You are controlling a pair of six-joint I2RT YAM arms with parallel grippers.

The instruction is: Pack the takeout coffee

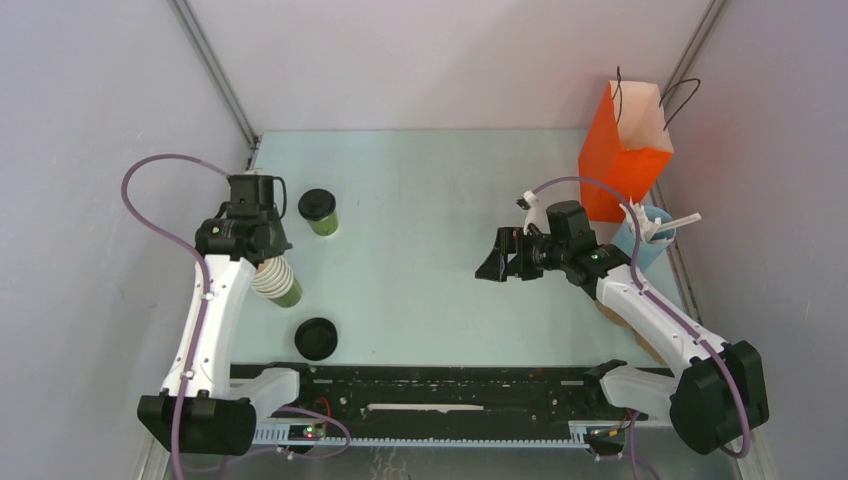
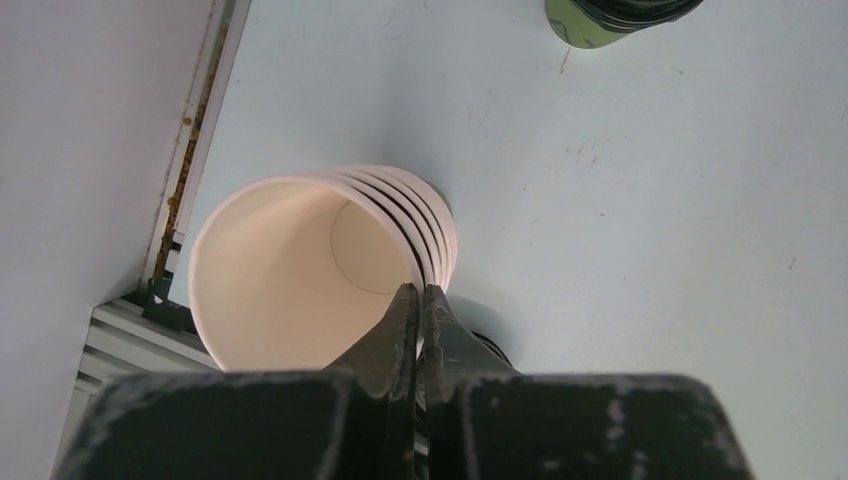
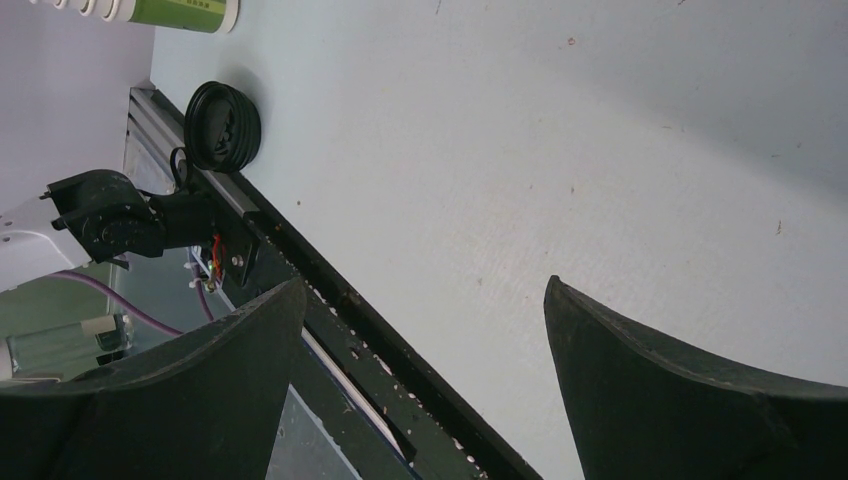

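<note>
One takeout coffee [image 1: 319, 211], an olive-green cup with a black lid, stands upright at the back left; its edge shows at the top of the left wrist view [image 2: 620, 14]. Just in front of it a lidless nested cup stack [image 1: 277, 280] stands upright, its white mouth toward my left gripper [image 1: 262, 260]. That gripper [image 2: 421, 292] is shut on the rim of the stack's innermost cup [image 2: 300, 270], one finger inside and one outside. My right gripper [image 1: 493, 267] hovers open over the table's middle right, with nothing between its fingers [image 3: 425, 287].
A stack of black lids [image 1: 316, 338] [image 3: 222, 125] lies near the front rail [image 3: 350, 320]. An orange paper bag [image 1: 625, 150] stands open at the back right, with a blue cup of white stirrers [image 1: 650, 235] in front of it. Walls close in on both sides.
</note>
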